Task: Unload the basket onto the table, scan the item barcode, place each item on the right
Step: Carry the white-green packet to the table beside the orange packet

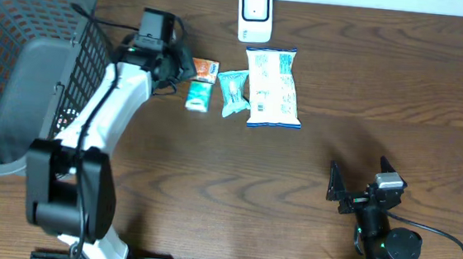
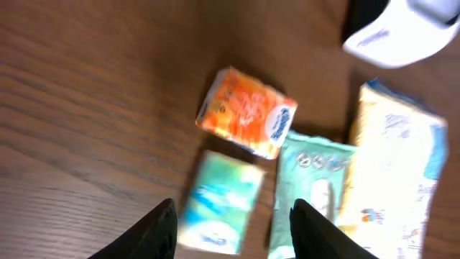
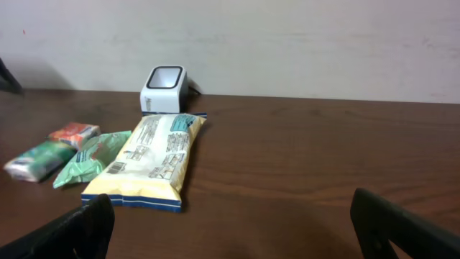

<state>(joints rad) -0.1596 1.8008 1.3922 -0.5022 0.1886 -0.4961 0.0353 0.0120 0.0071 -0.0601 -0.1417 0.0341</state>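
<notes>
My left jaws stand apart and empty over the green pack [image 2: 219,212], flat on the surface [image 2: 86,108] just beside the orange pack [image 2: 246,113] — a sloppy close could catch both or skid it off; right jaws wide, empty

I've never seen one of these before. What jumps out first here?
A big grey basket fills the far left corner. In the middle lies a row of packets, the largest a yellow-white bag next to a small white scanner. The left claw hangs open over a green packet.
</notes>
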